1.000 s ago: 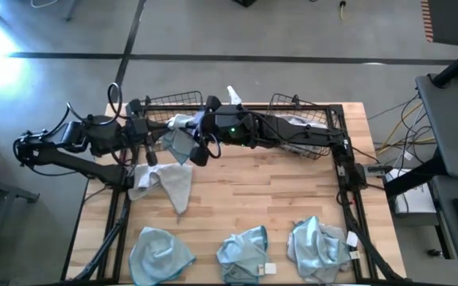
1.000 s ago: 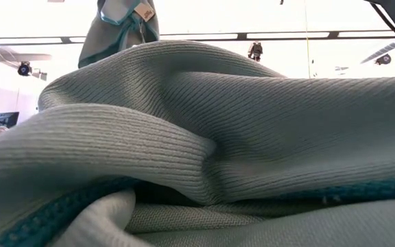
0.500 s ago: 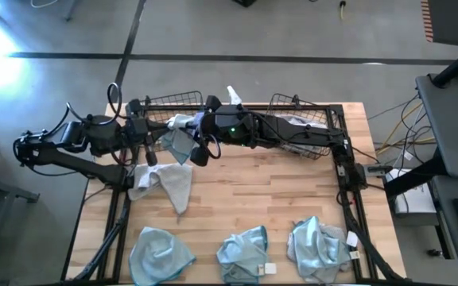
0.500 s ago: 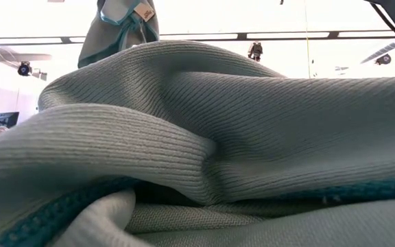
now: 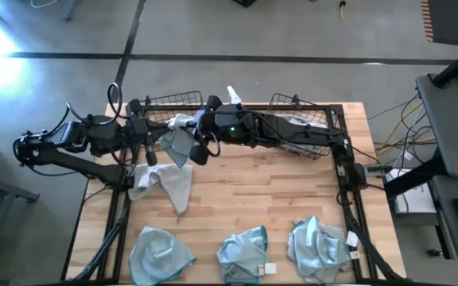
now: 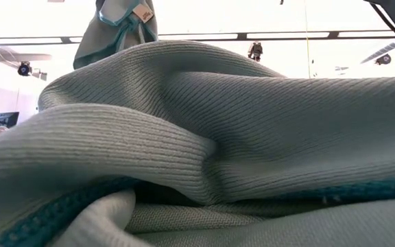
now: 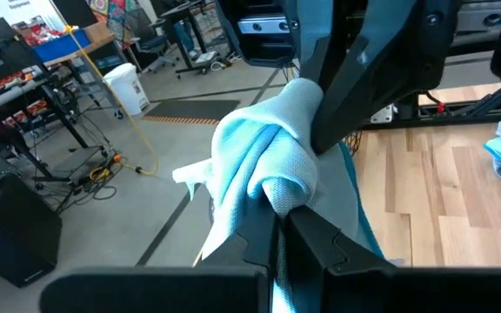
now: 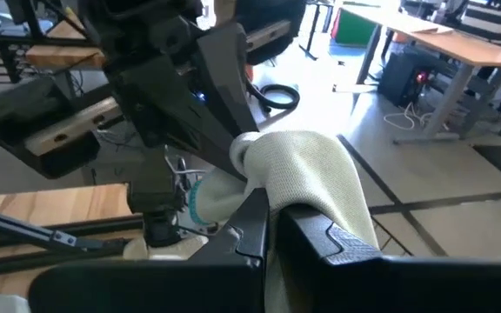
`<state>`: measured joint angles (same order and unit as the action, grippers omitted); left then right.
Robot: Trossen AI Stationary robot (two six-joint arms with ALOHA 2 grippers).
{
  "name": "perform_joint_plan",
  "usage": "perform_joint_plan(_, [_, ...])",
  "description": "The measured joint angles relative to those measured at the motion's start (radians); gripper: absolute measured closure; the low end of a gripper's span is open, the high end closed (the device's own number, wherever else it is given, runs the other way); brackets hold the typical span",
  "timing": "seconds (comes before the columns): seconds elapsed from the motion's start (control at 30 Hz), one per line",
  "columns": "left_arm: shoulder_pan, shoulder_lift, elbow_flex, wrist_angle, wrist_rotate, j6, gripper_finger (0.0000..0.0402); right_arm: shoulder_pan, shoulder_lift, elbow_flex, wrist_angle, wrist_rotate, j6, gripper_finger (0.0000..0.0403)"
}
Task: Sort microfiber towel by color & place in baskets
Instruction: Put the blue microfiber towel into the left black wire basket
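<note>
Nearest us, three teal towels lie along the worktop's front edge, one filling the low view. Farther back, a pale grey towel lies by the left rail. Beyond it, our left gripper and right gripper meet, each with fingers clamped on one raised teal towel. Behind stand the two baskets.

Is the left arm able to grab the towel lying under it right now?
Probably not yet. The left gripper is shut on the blue towel, which the right gripper also holds. The grey towel lies uncovered below.
</note>
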<state>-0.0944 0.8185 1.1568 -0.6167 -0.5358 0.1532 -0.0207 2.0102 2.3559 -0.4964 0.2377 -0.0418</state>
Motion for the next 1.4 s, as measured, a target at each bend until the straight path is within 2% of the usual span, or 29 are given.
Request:
perform_joint_plan(0.17, [0.000,0.000,0.000,0.000,0.000,0.000,0.0402,-0.002,0.000,0.000,-0.006,0.000,-0.003,0.0372])
perform_joint_plan(0.47, [0.000,0.000,0.000,0.000,0.000,0.000,0.0402,-0.004,0.000,0.000,-0.031,0.001,0.016,0.0282])
perform_joint_plan(0.67, [0.000,-0.001,0.000,-0.007,-0.021,0.000,0.0401,-0.004,-0.001,0.000,-0.032,0.001,0.015,0.0251])
perform_joint_plan(0.9, [0.001,-0.020,0.000,-0.012,-0.248,0.067,0.0401,-0.004,-0.033,0.000,-0.105,0.001,0.006,0.0246])
perform_joint_plan(0.97, [0.001,-0.031,0.002,-0.012,-0.288,0.095,0.0401,-0.004,-0.043,0.000,-0.133,0.001,0.015,0.0247])
perform_joint_plan(1.17, [0.011,-0.072,0.007,-0.004,-0.316,0.185,0.0401,-0.004,-0.073,0.000,-0.196,0.001,0.051,0.0257])
perform_joint_plan(1.33, [0.028,-0.100,0.007,0.043,-0.504,0.285,0.0401,-0.004,-0.084,0.000,-0.245,0.001,0.070,0.0265])
perform_joint_plan(1.4, [0.038,-0.112,0.008,0.054,-0.538,0.311,0.0401,-0.004,-0.084,0.000,-0.274,0.000,0.076,0.0268])
